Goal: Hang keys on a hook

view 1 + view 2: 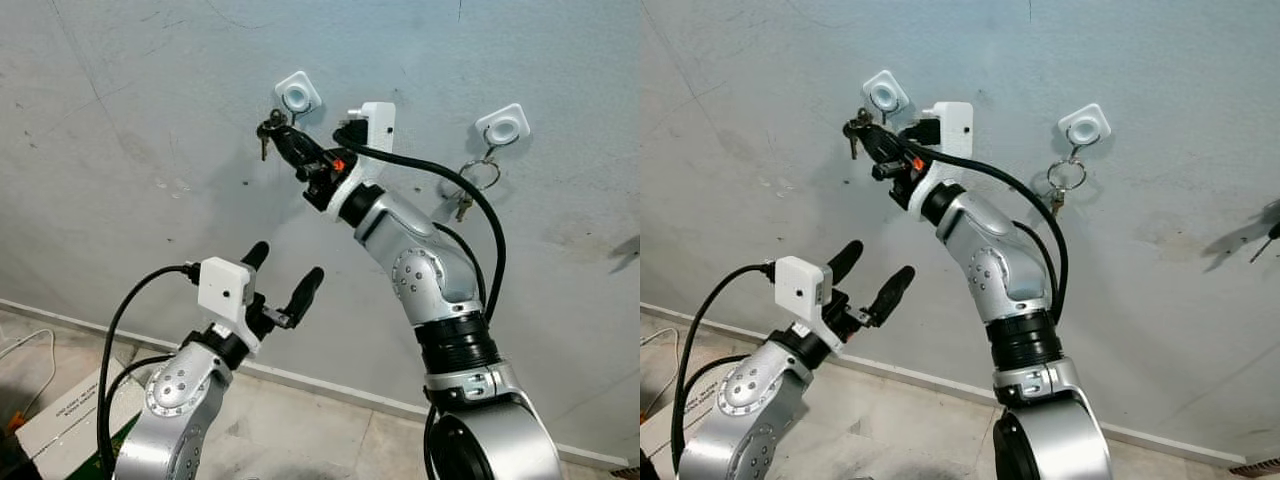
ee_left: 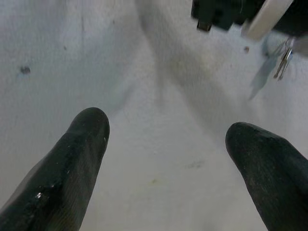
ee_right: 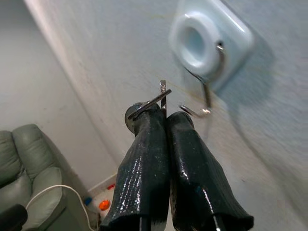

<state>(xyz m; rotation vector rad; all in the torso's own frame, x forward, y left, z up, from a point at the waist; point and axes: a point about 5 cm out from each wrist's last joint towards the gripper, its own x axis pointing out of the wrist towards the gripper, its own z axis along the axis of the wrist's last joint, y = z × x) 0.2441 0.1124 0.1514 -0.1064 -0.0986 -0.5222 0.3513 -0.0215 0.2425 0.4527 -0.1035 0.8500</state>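
Grey plaster wall [image 1: 150, 120] faces you, with two white hook mounts stuck on it. Your right gripper [image 1: 283, 138] is raised to the left-hand hook [image 1: 298, 97], its fingers pressed shut on the keys [image 1: 268, 130], which dangle just below and beside that mount. In the right wrist view the key ring [image 3: 161, 96] sticks up between the fingertips, very near the wire hook's upturned tip [image 3: 192, 111] but, as far as you can judge, not yet over it. So the carry is done; threading the ring on and letting go remain. The other hook [image 1: 503, 126] already carries a second key bunch [image 1: 470, 185]. Your left gripper [image 1: 285, 275] waits lower down, fingers spread wide and holding nothing.
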